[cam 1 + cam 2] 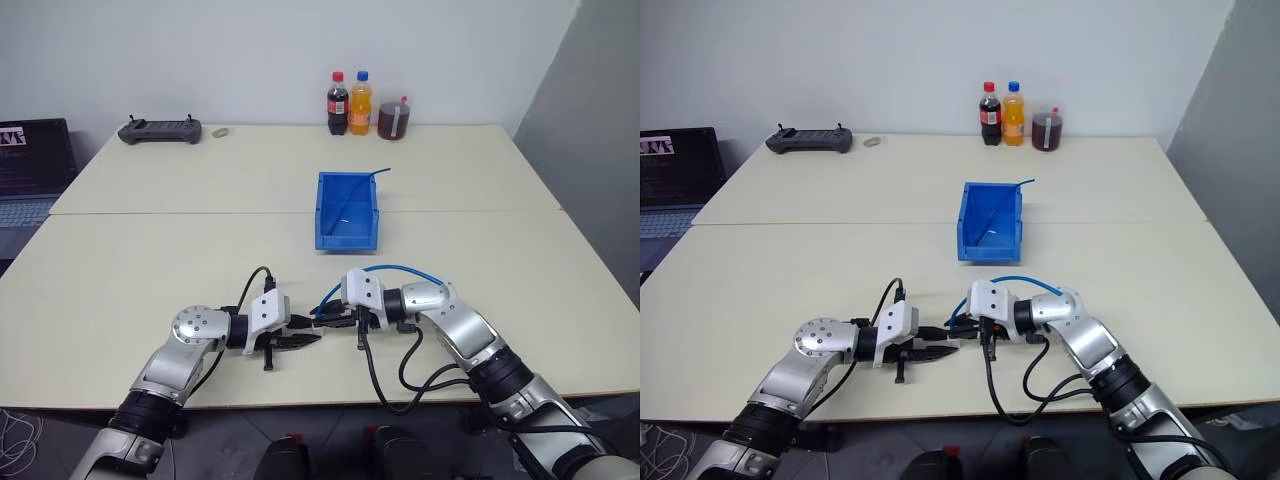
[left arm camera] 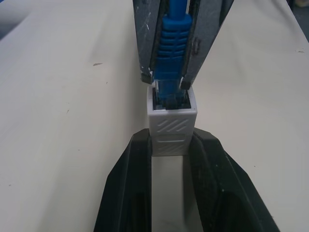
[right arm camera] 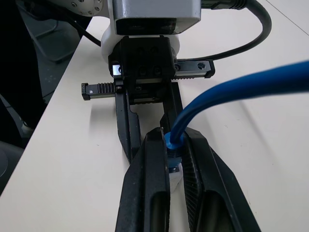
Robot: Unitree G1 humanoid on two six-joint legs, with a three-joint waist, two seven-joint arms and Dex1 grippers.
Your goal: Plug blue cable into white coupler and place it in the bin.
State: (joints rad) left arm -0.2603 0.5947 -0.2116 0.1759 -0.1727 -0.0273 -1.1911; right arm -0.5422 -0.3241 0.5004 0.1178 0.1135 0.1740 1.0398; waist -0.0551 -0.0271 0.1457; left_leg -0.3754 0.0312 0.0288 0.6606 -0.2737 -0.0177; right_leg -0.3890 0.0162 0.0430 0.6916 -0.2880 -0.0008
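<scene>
- Small white boxy plastic coupler (image 2: 172, 126): pinched between the left gripper's (image 2: 171, 145) two black fingers, just above the table's near edge.
- Thin light-blue cable (image 3: 231, 92): plug end seated in the coupler's opening, clamped by the right gripper (image 3: 173, 150); cord arcs back over the right wrist.
- Rectangular bright-blue plastic bin (image 1: 346, 209): mid-table, well beyond both grippers.
- Pale beige table (image 1: 150, 260).

Two pale tables (image 1: 200, 270) stand pushed together before a plain white wall (image 1: 250, 50). A grey partition (image 1: 600, 130) closes in at two o'clock; a laptop (image 1: 30, 170) sits at ten o'clock.
</scene>
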